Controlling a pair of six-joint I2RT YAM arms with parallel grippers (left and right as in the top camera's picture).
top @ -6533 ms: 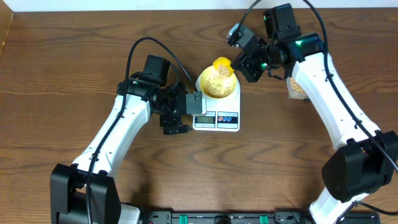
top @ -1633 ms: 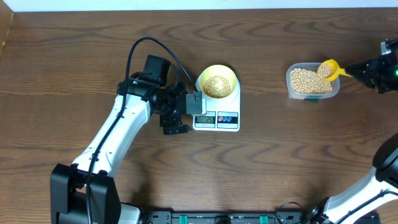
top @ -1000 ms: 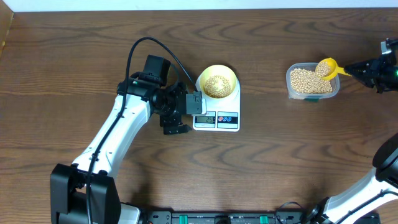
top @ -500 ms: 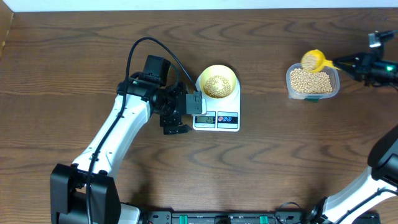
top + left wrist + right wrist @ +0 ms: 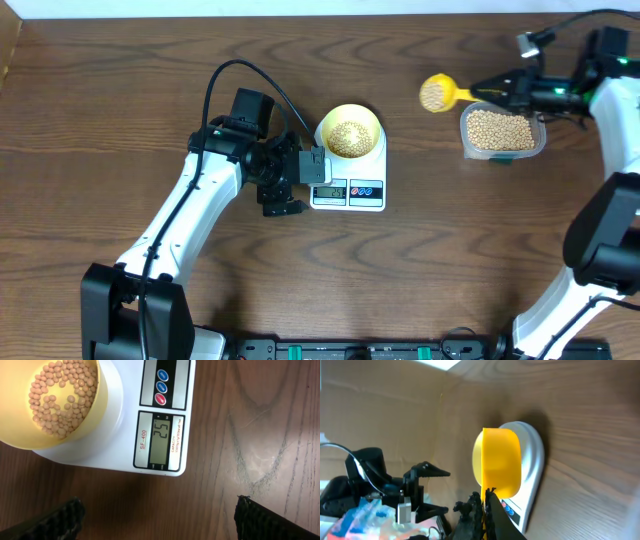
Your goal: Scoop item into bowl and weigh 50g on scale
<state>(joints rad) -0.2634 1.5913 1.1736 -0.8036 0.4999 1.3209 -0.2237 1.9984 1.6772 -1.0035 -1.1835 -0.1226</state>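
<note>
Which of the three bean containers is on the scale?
The pale-yellow bowl, resting on the scale. The clear tub sits on the table, and the scoop is held in the air by the right tool.

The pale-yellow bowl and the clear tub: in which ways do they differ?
The bowl is round and opaque yellow; the tub is clear and rounded-rectangular. The bowl stands on the scale; the tub stands directly on the table. The bowl holds a shallow layer of beans; the tub is nearly full. Both hold tan beans.
</note>
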